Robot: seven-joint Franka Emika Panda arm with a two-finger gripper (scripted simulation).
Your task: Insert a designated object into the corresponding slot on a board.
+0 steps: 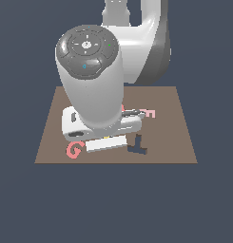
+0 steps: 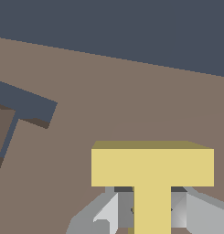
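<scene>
The yellow T block [image 2: 152, 167] fills the near part of the wrist view. Its stem sits between my gripper's [image 2: 152, 212] two grey fingers [image 2: 114, 211], which press on it from both sides. In the exterior view only a sliver of the yellow T [image 1: 107, 137] shows under the gripper [image 1: 106, 143], over the front of the brown board [image 1: 177, 133]. The dark navy T-shaped slot [image 1: 138, 145] lies just to the exterior view's right of the gripper. In the wrist view the slot [image 2: 23, 109] is off to the side of the block, apart from it.
A pink G [image 1: 74, 150] lies on the board at the front, to the exterior view's left of the gripper. A pale pink E [image 1: 150, 114] lies further back on the right. The arm's large white link [image 1: 92, 80] hides the board's middle.
</scene>
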